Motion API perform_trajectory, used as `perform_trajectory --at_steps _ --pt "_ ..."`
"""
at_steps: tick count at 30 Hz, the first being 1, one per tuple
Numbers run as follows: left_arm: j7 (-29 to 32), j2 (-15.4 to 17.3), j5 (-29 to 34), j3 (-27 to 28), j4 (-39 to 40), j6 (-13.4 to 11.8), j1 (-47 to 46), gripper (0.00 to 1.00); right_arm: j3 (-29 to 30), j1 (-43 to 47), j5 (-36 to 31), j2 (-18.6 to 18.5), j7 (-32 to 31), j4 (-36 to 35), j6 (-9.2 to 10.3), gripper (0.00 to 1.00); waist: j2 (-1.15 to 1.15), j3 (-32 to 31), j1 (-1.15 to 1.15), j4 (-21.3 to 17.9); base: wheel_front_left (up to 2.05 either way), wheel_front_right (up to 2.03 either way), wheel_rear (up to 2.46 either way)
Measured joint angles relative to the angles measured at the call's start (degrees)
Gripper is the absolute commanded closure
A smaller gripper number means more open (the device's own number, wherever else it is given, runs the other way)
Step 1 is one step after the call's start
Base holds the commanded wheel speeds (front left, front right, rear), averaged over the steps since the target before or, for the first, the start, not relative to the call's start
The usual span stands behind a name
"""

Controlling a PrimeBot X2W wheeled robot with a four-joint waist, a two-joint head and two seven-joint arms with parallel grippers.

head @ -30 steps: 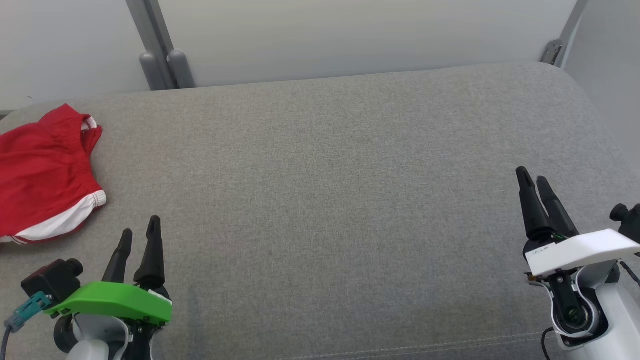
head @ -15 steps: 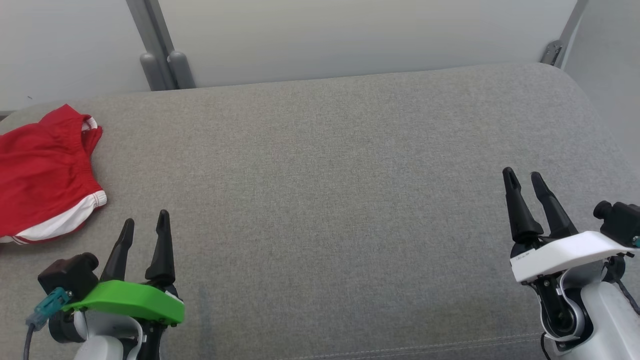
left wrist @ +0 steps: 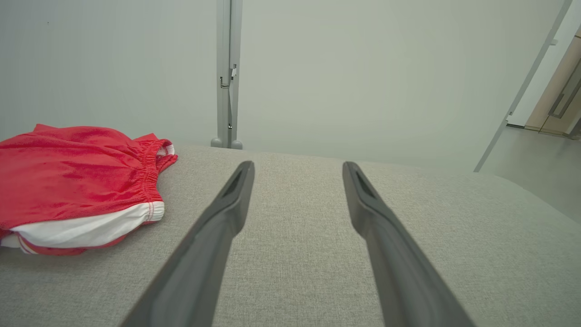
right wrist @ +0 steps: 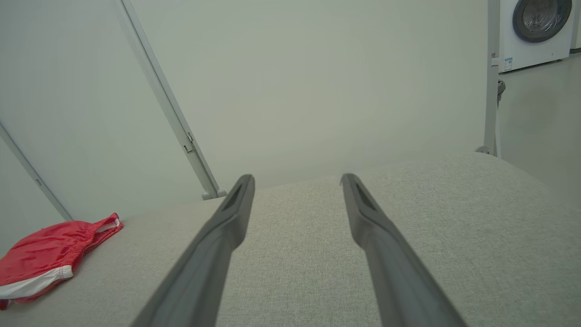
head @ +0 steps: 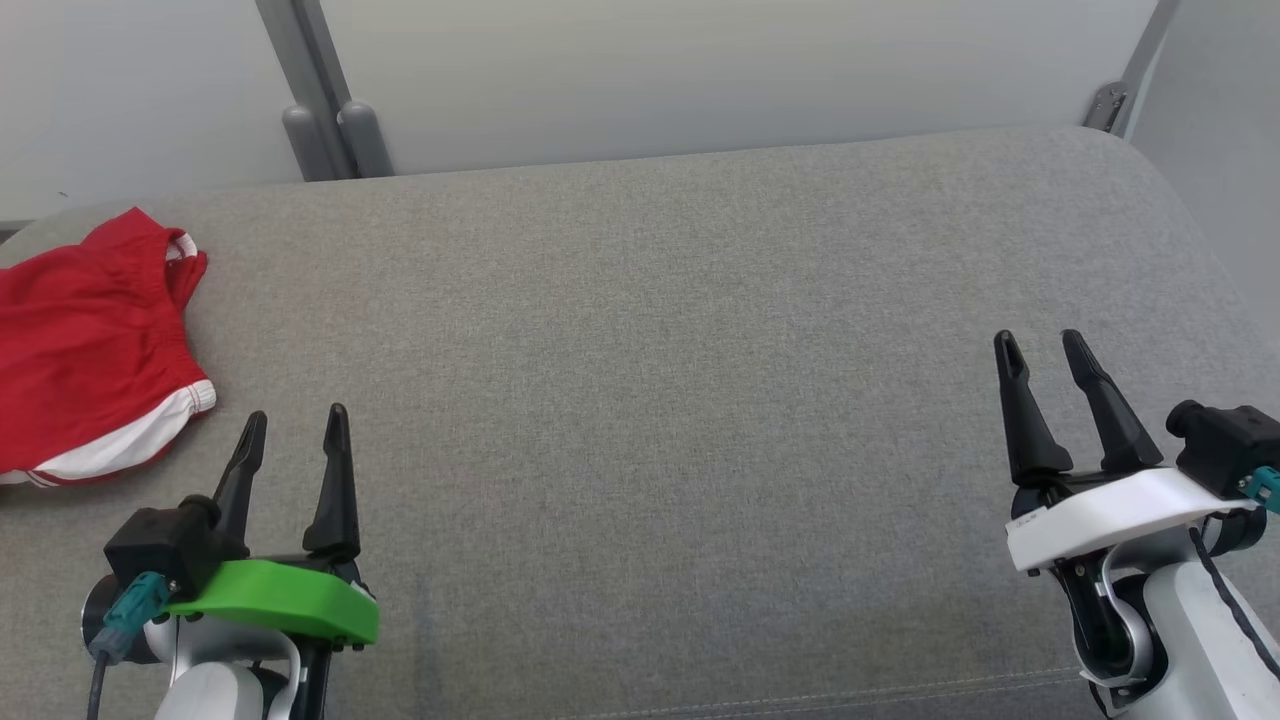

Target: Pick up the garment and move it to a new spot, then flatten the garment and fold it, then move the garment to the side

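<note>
Shorts [head: 85, 360] on cushion [head: 680, 330], far left; left gripper [head: 292, 427] near them; right gripper [head: 1040, 345] far right; wall [head: 700, 70] behind

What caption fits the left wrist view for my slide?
Open left claw above grey cushion, red garment lying untouched to its left.

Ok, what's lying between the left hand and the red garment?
Nothing: only bare grey cushion separates the left hand from the red garment, as the head view shows.

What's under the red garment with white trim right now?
The red garment with white trim rests on the grey fabric cushion. Whatever lies between or beneath its layers is covered.
</note>
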State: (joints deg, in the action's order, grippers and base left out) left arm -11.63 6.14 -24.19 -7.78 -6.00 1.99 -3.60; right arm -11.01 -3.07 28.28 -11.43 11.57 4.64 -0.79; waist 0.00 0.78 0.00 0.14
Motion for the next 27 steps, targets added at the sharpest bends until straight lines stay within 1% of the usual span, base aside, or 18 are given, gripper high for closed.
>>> perform_trajectory --at_steps 2,7,9,15,27 --pt "-0.5 0.0 1.4 0.0 0.2 0.0 0.0 0.0 -0.3 0.0 -1.3 -0.1 0.3 -0.2 0.37 0.0 0.0 0.0 0.0 0.0 0.0 0.0 0.0" --pt "-1.1 0.0 5.0 -0.1 0.8 0.0 -0.1 0.0 -0.9 0.0 -4.8 -0.4 1.1 -0.7 0.44 0.0 0.0 0.1 0.0 0.1 0.0 0.0 0.0" --pt "-1.7 -0.1 6.2 -0.2 1.0 0.0 -0.2 0.0 -1.1 0.0 -5.9 -0.4 1.6 -0.9 0.84 0.0 0.0 0.1 0.0 0.1 0.0 0.0 0.0" --pt "-2.8 -0.1 10.6 -0.3 1.5 0.0 -0.3 0.0 -1.6 0.0 -10.0 -0.8 2.8 -1.5 0.92 0.0 0.0 0.2 0.0 0.0 0.0 0.0 0.0" --pt "-2.8 -0.8 10.9 0.3 1.4 0.4 -0.3 0.0 -0.9 0.0 -10.4 -0.7 2.8 -1.6 0.93 0.0 0.0 0.3 0.0 0.0 0.0 0.0 0.0"
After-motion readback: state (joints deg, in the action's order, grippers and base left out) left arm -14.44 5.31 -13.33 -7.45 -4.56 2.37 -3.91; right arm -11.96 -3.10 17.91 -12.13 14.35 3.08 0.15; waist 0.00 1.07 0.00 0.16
